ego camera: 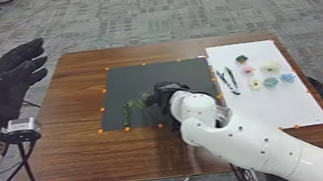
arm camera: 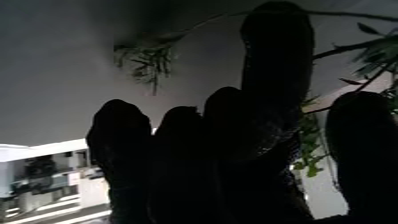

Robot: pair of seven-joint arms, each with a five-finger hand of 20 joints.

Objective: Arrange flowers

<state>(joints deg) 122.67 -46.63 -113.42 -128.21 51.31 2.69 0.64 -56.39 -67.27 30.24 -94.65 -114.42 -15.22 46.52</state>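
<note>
In the head view my right hand [ego camera: 169,88] is over the dark mat [ego camera: 160,71], beside a green sprig [ego camera: 127,114] lying near the mat's left part. Small flower heads, among them a pink one [ego camera: 248,69] and a blue one [ego camera: 271,81], rest on the white sheet [ego camera: 277,108]. My left hand [ego camera: 14,72] is raised off the table's left side, fingers extended. In the right wrist view my right hand [arm camera: 275,75] has its fingers closed; thin leafy stems [arm camera: 342,49] and a drooping sprig [arm camera: 153,61] show beyond it.
Two slim dark items [ego camera: 232,81] lie on the white sheet's left part. Orange markers line the mat and sheet edges. The brown table [ego camera: 79,104] borders the mat on the left, with a black stand and cables past its left edge.
</note>
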